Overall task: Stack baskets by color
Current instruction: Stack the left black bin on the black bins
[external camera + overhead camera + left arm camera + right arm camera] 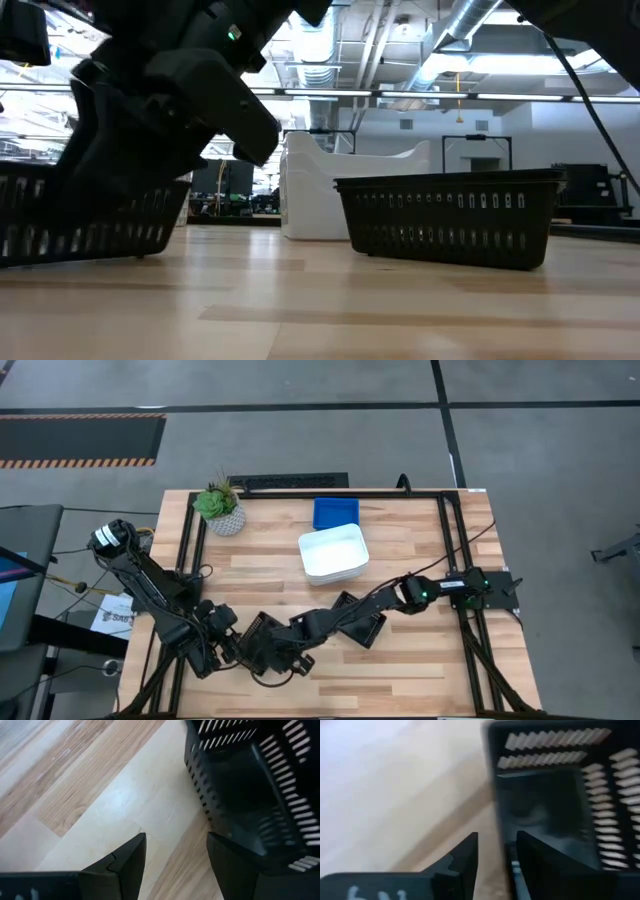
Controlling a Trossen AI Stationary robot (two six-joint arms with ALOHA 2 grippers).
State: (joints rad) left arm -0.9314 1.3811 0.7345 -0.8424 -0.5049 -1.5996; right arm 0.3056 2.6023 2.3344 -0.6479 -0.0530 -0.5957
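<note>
With its fingers straddling one wall of a black basket [555, 795], the right hand [497, 855] looks half-closed but I can't tell if it's actually gripping yet. The left hand [175, 860] hangs half open and empty beside it. Another black basket [450, 215] sits nearby; white [333, 553] and blue [335, 512] are farther off. Next up, I'd guess: pinch, lift, nest.

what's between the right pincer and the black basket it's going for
Nothing visible: the right pincer already straddles the black basket wall, one finger on each side. Whether it grips yet, I cannot tell.
</note>
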